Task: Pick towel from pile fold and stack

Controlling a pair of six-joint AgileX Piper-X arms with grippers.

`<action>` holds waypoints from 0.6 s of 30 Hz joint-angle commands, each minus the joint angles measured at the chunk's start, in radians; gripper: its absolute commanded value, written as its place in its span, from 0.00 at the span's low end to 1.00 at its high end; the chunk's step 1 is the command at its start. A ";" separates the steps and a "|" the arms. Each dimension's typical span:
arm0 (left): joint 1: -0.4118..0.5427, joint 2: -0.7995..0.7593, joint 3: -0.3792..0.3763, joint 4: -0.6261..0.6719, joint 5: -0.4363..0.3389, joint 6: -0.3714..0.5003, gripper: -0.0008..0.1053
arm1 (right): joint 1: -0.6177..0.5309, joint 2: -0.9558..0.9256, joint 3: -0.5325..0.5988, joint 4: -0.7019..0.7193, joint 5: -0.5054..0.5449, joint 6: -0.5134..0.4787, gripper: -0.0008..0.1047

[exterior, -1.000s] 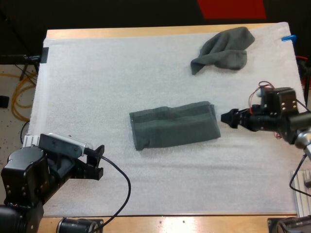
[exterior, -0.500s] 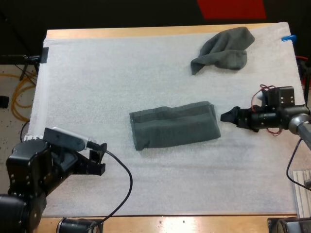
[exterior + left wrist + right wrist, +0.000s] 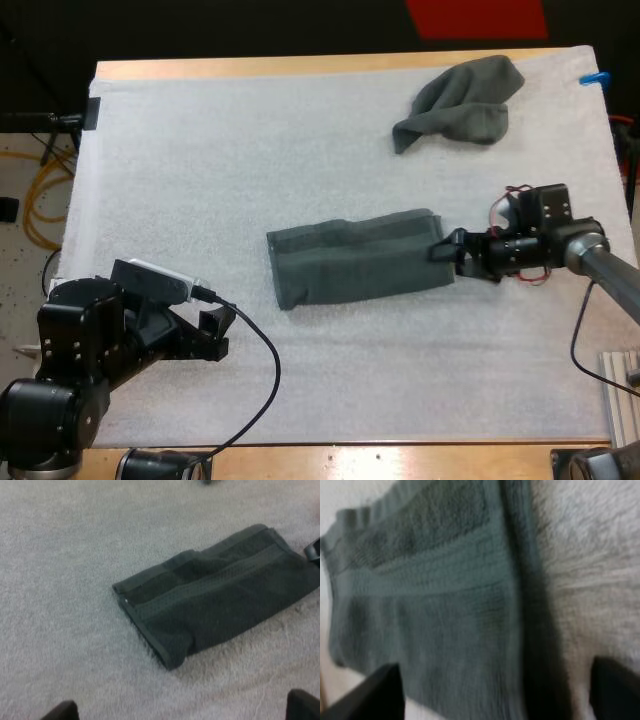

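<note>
- The left gripper is being held spread and empty over the near left of the white mat, well apart from any cloth; wide open room is being left there.
- The folded towel is lying mid-mat; it is being judged light, soft and limp, best pinched at a corner or hemmed edge.
- The right gripper is being presented at that towel's right edge, fingers apart, gripping nothing.
- The crumpled towel is lying near the mat's far right corner.

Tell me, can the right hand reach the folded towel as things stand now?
Probably yes: the right hand is open and sits at the end of the folded towel, and nothing stands between them.
</note>
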 commanded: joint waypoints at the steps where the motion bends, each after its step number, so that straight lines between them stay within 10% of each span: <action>1: 0.000 -0.005 -0.003 -0.016 0.009 -0.008 0.73 | 0.015 0.022 -0.003 0.001 0.005 0.016 0.72; 18: 0.000 -0.005 -0.003 -0.016 0.024 -0.008 0.73 | 0.097 0.062 -0.036 0.001 -0.034 0.064 0.68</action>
